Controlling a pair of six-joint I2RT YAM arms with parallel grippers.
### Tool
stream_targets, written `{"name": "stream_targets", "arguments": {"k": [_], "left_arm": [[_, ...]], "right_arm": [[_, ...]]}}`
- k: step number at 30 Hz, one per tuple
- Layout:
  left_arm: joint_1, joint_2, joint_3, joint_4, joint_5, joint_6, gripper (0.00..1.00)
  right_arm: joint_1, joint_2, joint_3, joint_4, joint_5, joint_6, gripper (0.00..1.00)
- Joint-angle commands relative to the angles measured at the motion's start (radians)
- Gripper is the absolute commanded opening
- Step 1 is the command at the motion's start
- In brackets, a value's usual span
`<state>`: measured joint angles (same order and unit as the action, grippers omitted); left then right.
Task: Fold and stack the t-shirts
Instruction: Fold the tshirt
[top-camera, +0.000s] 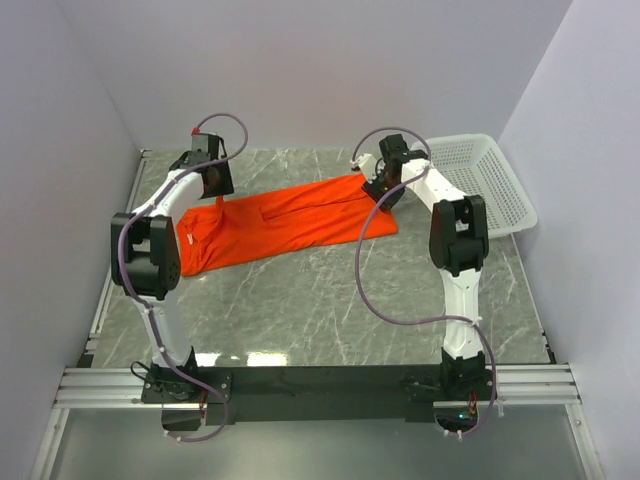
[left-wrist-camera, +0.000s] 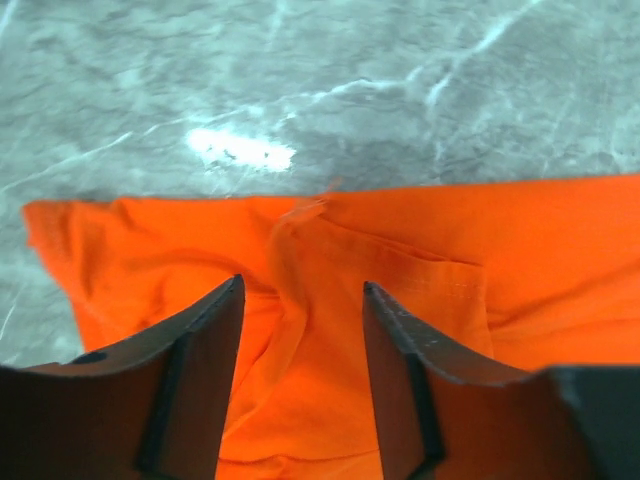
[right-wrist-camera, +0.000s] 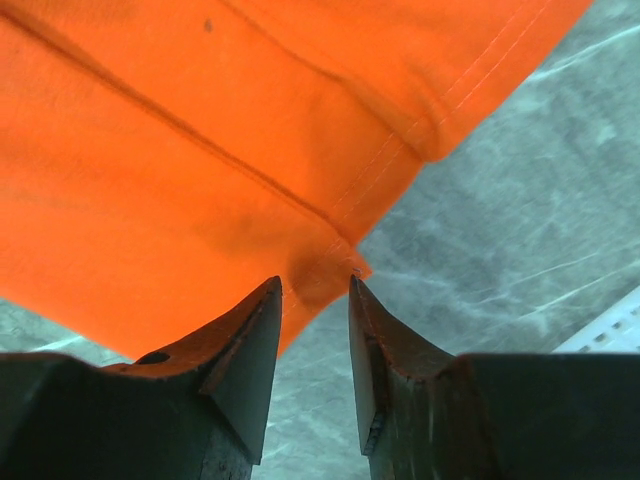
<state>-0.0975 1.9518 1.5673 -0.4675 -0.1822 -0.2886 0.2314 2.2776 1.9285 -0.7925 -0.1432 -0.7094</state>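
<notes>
1. The orange t-shirt (top-camera: 290, 222) lay flat on the table (top-camera: 330, 310), near the white basket (top-camera: 495, 180).
2. The left gripper (left-wrist-camera: 303, 285), over the shirt's end farthest from the basket, stood open and held nothing.
3. The right gripper (right-wrist-camera: 315, 282), at the corner nearest the basket, stood partly open, with the cloth unpinched.

The t-shirt (top-camera: 285, 225) lies flat on the far half of the tabletop (top-camera: 320, 300), stretched from left to right, with its left end nearer the front than its right end. The basket (top-camera: 480, 180) sits at the far right corner, to the right of the t-shirt and apart from it. The left hand (top-camera: 213, 180) is over the t-shirt's far left edge. The right hand (top-camera: 380, 188) is at its far right corner, between t-shirt and basket. The left arm base (top-camera: 180, 380) and right arm base (top-camera: 462, 385) stand at the near edge, well in front of the t-shirt
</notes>
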Motion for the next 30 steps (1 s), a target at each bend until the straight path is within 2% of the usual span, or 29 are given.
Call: {"name": "stream_targets", "arguments": {"k": [1, 6, 10, 14, 18, 21, 26, 30], "left_arm": [[0.013, -0.126, 0.014, -0.008, -0.062, -0.044, 0.58], [0.028, -0.272, -0.162, 0.02, 0.061, -0.076, 0.58], [0.038, -0.395, -0.285, -0.025, 0.131, -0.116, 0.57], [0.041, -0.5, -0.435, -0.052, 0.141, -0.147, 0.57], [0.057, -0.576, -0.516, -0.089, 0.128, -0.182, 0.58], [0.084, -0.599, -0.588, -0.076, 0.133, -0.205, 0.58], [0.127, -0.605, -0.664, -0.056, 0.128, -0.218, 0.58], [0.154, -0.61, -0.675, -0.036, 0.125, -0.208, 0.58]], "right_arm": [[0.003, -0.119, -0.025, 0.035, -0.018, 0.024, 0.41], [0.003, -0.188, -0.091, 0.044, -0.088, 0.033, 0.41], [0.006, -0.247, -0.157, 0.029, -0.211, 0.031, 0.41], [0.003, -0.309, -0.252, 0.013, -0.313, 0.036, 0.42], [-0.001, -0.372, -0.377, 0.056, -0.358, 0.056, 0.42], [-0.026, -0.403, -0.45, 0.113, -0.369, 0.143, 0.42], [-0.104, -0.386, -0.465, 0.166, -0.394, 0.281, 0.41], [-0.126, -0.362, -0.479, 0.242, -0.328, 0.407, 0.41]]}}
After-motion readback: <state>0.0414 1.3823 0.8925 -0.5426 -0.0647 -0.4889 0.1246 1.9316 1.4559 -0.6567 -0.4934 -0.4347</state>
